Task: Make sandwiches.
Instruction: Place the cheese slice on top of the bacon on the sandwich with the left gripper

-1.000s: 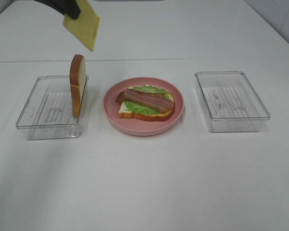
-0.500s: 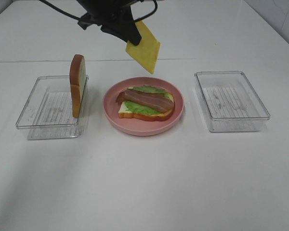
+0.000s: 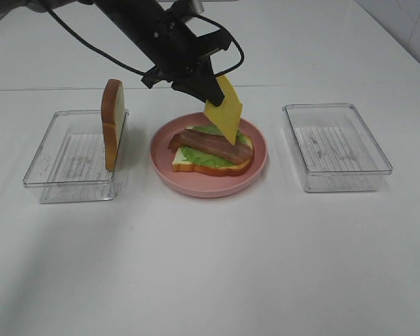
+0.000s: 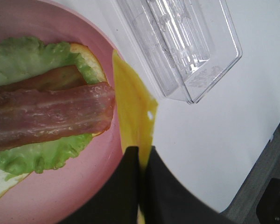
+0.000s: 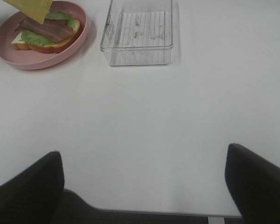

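On the pink plate lies a bread slice topped with green lettuce and reddish-brown bacon. My left gripper is shut on a yellow cheese square, which hangs tilted just above the plate's far right side. The wrist view shows the cheese pinched between black fingers beside the bacon. A second bread slice stands on edge in the left clear tray. My right gripper is open above bare table, away from everything.
A clear tray with nothing in it sits right of the plate, also seen as the tray in the right wrist view. The white table spreads wide toward the front. Black cables trail from the left arm.
The left gripper has carried the cheese from the far left, down and rightward, to just over the plate. The right arm has stayed still.
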Robot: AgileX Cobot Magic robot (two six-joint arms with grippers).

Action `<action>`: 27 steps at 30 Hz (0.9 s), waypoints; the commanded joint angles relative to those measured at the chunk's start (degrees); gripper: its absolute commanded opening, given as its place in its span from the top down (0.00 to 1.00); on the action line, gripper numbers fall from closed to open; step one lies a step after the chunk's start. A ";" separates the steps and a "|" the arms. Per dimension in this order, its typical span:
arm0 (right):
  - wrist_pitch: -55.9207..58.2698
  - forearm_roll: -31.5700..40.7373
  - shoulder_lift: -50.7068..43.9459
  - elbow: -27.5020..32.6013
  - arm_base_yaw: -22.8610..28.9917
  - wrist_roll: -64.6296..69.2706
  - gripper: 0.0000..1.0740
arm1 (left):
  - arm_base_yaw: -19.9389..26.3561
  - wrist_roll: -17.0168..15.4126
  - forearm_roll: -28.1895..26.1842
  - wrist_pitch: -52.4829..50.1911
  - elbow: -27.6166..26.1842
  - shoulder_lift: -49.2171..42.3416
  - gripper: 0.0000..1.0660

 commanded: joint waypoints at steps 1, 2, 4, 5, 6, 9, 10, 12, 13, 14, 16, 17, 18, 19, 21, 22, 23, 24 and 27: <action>-0.46 0.11 -1.38 0.23 -0.11 -0.29 0.17 | -0.46 0.57 -1.66 0.63 -0.34 1.60 1.00; -0.46 0.11 -1.38 0.23 -0.11 -0.29 0.17 | -0.46 0.57 -1.83 0.34 -0.34 2.01 1.00; -0.46 0.11 -1.38 0.23 -0.11 -0.29 0.17 | -0.46 0.57 -2.01 -0.23 -0.34 2.64 1.00; -0.46 0.11 -1.38 0.23 -0.11 -0.29 0.17 | -0.46 0.57 -2.12 -0.74 -0.34 3.27 1.00; -0.46 0.11 -1.38 0.23 -0.11 -0.29 0.17 | -0.46 0.57 -2.12 -0.74 -0.34 3.27 1.00; -0.46 0.11 -1.38 0.23 -0.11 -0.29 0.17 | -0.46 0.74 -1.55 -2.01 -0.34 4.07 1.00; -0.46 0.11 -1.38 0.23 -0.11 -0.29 0.17 | -0.46 0.74 -1.55 -2.69 -0.34 4.18 1.00; -0.46 0.11 -1.38 0.23 -0.11 -0.29 0.17 | -0.46 0.74 -1.43 -3.72 -0.34 4.64 1.00; -0.46 0.11 -1.38 0.23 -0.11 -0.29 0.17 | -0.46 0.74 -1.43 -4.13 -0.34 4.81 1.00; -0.46 0.11 -1.38 0.23 -0.11 -0.29 0.17 | -0.46 0.74 -1.43 -4.13 -0.34 4.81 1.00; -0.46 0.11 -1.38 0.23 -0.11 -0.29 0.17 | -0.46 0.69 -1.20 -4.93 -0.34 5.56 1.00; -0.46 0.11 -1.38 0.23 -0.11 -0.29 0.17 | -0.46 0.69 -1.20 -4.93 -0.34 5.56 1.00; -0.46 0.11 -1.38 0.23 -0.11 -0.29 0.17 | -0.46 0.69 -0.86 -4.93 -0.34 5.67 1.00; -0.46 0.11 -1.38 0.23 -0.11 -0.29 0.17 | -0.46 0.69 -0.86 -4.93 -0.34 5.67 1.00; -0.46 0.11 -1.38 0.23 -0.11 -0.29 0.17 | -0.46 0.52 1.38 -5.04 -0.34 5.79 1.00; -0.46 0.11 -1.38 0.23 -0.11 -0.29 0.17 | -0.46 0.52 1.38 -5.04 -0.34 5.79 1.00; -0.46 0.11 -1.38 0.23 -0.11 -0.29 0.17 | -0.46 0.34 1.83 -5.10 -0.34 5.79 1.00; -0.46 0.11 -1.38 0.23 -0.11 -0.29 0.17 | -0.46 0.34 1.83 -5.10 -0.34 5.79 1.00; -0.46 0.11 -1.38 0.23 -0.11 -0.29 0.17 | -0.46 -1.49 4.18 -5.10 -0.34 5.79 1.00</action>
